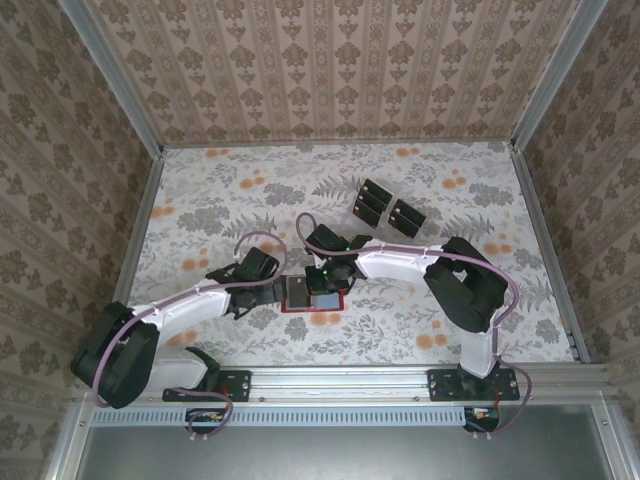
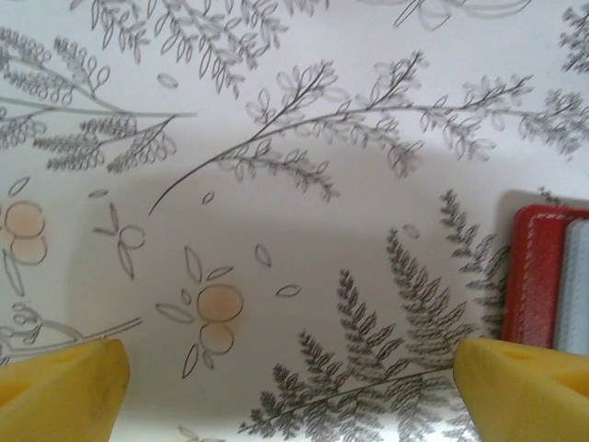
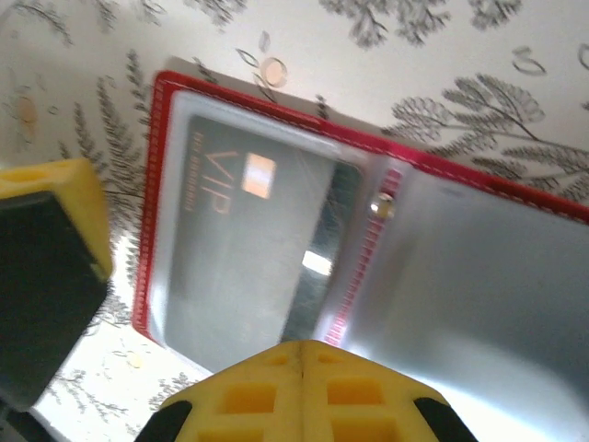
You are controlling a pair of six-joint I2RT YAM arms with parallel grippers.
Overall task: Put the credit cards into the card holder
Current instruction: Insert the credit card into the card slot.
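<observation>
The red card holder (image 1: 300, 297) lies open on the desk (image 1: 450, 180), a black VIP card (image 3: 239, 249) in one clear pocket. The right tool (image 3: 301, 354) hovers over it, pinched shut, empty. The left tool (image 2: 294, 378) gapes wide beside it, empty.

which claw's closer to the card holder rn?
Right. The right claw, shut, sits directly over the open card holder; the left claw, open, sits just off its left edge.
</observation>
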